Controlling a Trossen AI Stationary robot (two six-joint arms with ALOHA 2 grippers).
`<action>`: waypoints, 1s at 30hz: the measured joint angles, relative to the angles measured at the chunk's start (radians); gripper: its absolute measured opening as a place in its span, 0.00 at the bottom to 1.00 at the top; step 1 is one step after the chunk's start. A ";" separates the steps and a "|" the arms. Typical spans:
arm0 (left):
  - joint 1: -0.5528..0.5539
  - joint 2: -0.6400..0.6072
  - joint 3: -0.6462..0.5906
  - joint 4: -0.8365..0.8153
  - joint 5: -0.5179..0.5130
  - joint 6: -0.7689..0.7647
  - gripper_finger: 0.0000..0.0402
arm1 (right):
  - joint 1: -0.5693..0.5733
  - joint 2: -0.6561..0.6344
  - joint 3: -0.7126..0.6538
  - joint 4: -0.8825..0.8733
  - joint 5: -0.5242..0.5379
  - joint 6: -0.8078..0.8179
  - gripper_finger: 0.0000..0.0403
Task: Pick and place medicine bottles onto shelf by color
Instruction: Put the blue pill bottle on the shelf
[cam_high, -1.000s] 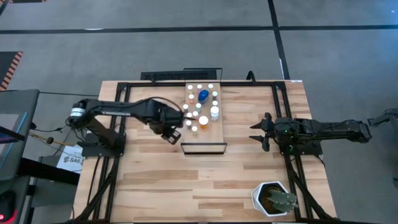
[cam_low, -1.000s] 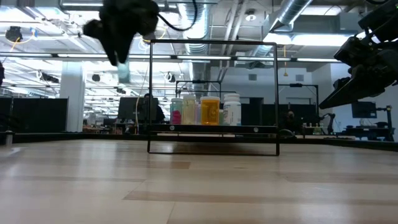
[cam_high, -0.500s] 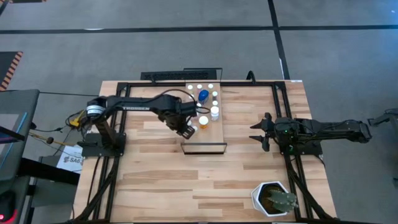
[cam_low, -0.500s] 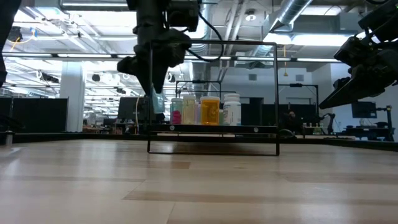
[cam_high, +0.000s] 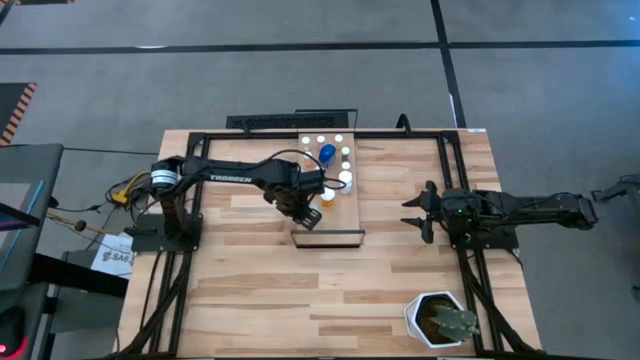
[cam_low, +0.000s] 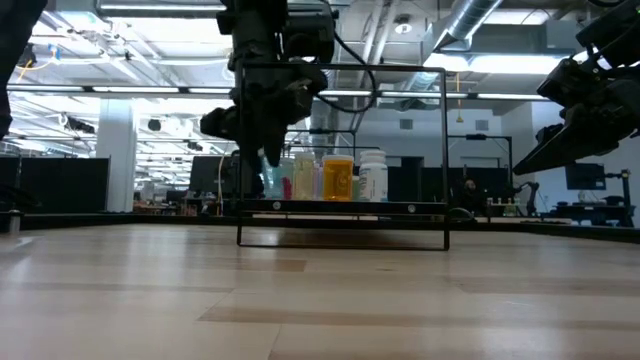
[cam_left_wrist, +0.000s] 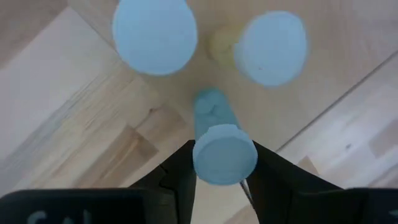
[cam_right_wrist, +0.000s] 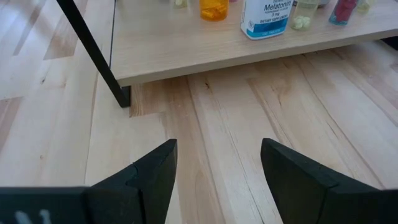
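Bottle (cam_left_wrist: 224, 152) between left claw (cam_left_wrist: 221, 174) fingers

Bright, even overhead lighting with soft shadows; the left wrist view is blurred close up.

Grey floor (cam_high: 300, 60), ceiling ducts (cam_low: 470, 20)

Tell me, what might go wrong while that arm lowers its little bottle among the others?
The left pincer grips a small bottle just under its cap, right over the shelf. Two capped bottles stand close by, so it may bump and topple one. The held bottle might also tip once released. The right pincer waits open, away from the shelf.
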 joint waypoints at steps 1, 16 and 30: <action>0.000 0.007 0.000 0.001 0.001 0.002 0.28 | 0.000 0.000 0.000 0.001 0.000 0.000 0.63; -0.006 0.017 -0.002 0.050 0.015 0.000 0.28 | 0.000 0.000 0.000 0.001 0.000 0.000 0.63; -0.020 0.016 -0.001 0.059 0.050 -0.008 0.28 | 0.000 0.000 0.000 0.000 0.000 0.000 0.63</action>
